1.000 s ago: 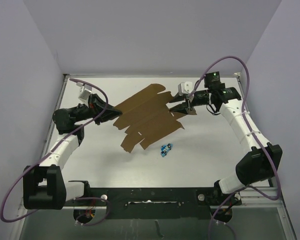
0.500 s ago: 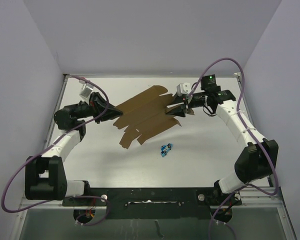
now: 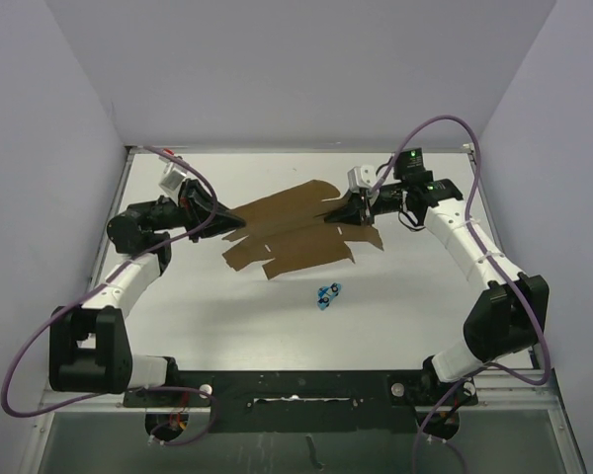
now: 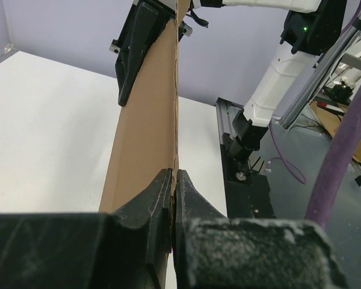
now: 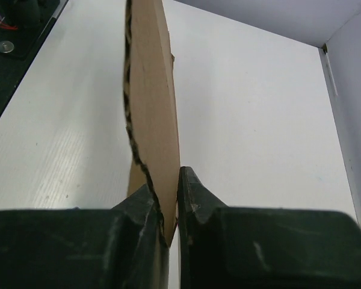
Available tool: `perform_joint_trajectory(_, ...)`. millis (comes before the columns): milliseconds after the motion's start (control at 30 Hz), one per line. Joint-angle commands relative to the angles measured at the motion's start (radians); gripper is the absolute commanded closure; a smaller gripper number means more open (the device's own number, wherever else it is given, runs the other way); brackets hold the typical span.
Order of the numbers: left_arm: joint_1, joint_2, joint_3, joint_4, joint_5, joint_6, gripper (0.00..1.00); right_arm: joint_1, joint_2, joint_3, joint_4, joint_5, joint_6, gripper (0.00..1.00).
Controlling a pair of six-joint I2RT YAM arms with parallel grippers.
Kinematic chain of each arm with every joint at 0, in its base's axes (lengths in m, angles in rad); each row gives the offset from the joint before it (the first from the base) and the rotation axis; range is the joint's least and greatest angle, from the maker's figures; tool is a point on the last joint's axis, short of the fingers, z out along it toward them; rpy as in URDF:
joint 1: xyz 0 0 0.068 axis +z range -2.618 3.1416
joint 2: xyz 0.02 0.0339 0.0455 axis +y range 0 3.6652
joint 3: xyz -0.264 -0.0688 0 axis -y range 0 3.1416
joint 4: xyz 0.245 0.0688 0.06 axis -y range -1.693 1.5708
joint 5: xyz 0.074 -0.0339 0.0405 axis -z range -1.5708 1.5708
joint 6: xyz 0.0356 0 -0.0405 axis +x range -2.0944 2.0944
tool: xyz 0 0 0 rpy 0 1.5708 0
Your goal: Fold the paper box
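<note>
My left arm (image 3: 128, 281) rises from its base at the near left corner, bends at the elbow close to the left wall, and its forearm reaches out to the right, high over the white surface (image 3: 395, 306). At its end my left claw (image 3: 239, 223) is pinched tight on the left edge of the plain brown, die-cut cardboard paper box (image 3: 296, 232), with only the thickness of the card between the fingers. From that wrist I see the sheet edge-on, running straight ahead from my fingertips to the other claw, which grips its far end.

The paper box is unfolded, its flaps and slots spread out, and it spans the gap between my two claws. Whether its lower flaps touch the surface I cannot tell.

A small blue object (image 3: 327, 293) lies on the surface nearer to my bases than the sheet, a little to the left of my right claw and apart from the cardboard.

My right claw (image 3: 334, 215) points left and is closed narrow on the right edge of the paper box. From that wrist, the card stands up between the two dark fingers and leans slightly at its top. Behind it, my right arm (image 3: 469, 237) stretches from its base at the near right, up along the right side, with the wrist bent inward toward the sheet.
</note>
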Motion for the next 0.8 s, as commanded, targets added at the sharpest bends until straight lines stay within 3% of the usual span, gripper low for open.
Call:
perform_joint_trajectory(0, -0.004, 0.014, 0.051, 0.08, -0.016, -0.001, 1.0, 0.005, -0.024, 0.006, -0.021, -0.043, -0.05, 1.0)
perform_joint_trajectory(133, 0.007, 0.016, 0.044, 0.078, -0.033, 0.01, 1.0, -0.001, -0.028, 0.004, -0.03, -0.019, -0.044, 1.0)
perform_joint_trajectory(167, 0.011, 0.014, 0.039, 0.072, -0.039, 0.015, 1.0, -0.003, -0.028, 0.008, -0.04, 0.006, -0.044, 0.87)
perform_joint_trajectory(233, 0.022, -0.004, 0.022, 0.051, -0.072, 0.032, 1.0, -0.019, -0.034, 0.021, -0.064, 0.054, -0.041, 0.52)
perform_joint_trajectory(300, 0.034, -0.041, -0.021, -0.012, -0.127, 0.075, 1.0, -0.059, -0.045, 0.037, -0.105, 0.095, -0.043, 0.34)
perform_joint_trajectory(367, 0.039, -0.106, -0.088, -0.142, -0.221, 0.159, 1.0, -0.121, -0.059, 0.065, -0.167, 0.114, -0.05, 0.24)
perform_joint_trajectory(467, 0.027, -0.244, -0.166, -0.469, -0.413, 0.305, 1.0, -0.152, -0.085, 0.07, -0.258, 0.133, -0.064, 0.19)
perform_joint_trajectory(567, 0.022, -0.356, -0.199, -0.804, -0.629, 0.357, 1.0, -0.072, -0.11, -0.004, -0.266, 0.167, -0.046, 0.19)
perform_joint_trajectory(767, 0.031, -0.398, -0.215, -1.146, -0.825, 0.385, 1.0, 0.206, -0.081, -0.225, 0.042, 0.316, 0.173, 0.19)
